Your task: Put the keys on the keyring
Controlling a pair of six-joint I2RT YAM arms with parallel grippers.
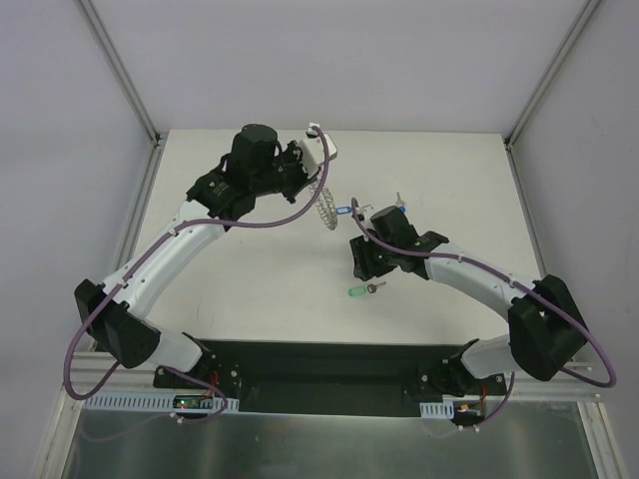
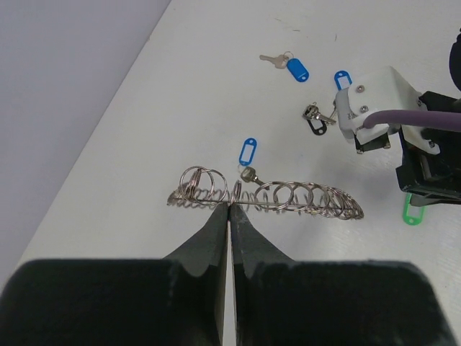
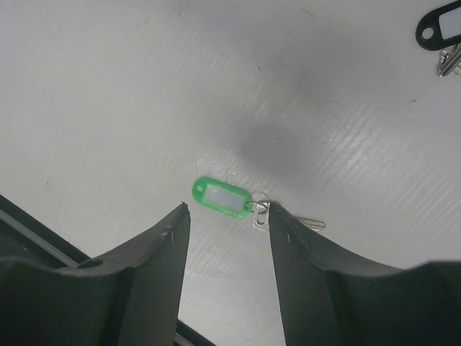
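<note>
- Left gripper (image 2: 228, 210) is clenched on the keyring (image 2: 288, 198), which shows edge-on; a blue-tagged key (image 2: 248, 153) lies on the table well below it.
- Right gripper (image 3: 228, 209) is about half open, its fingers either side of the green-tagged key (image 3: 220, 197).
- Black-tagged key (image 3: 439, 29) lies at 1 o'clock, well apart.

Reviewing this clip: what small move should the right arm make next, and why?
Probably lower the right claw straight down and close on the small silver key with the green oval plastic tag. That claw hangs open over the tag, and the left claw is shut on the large grey metal keyring.
</note>
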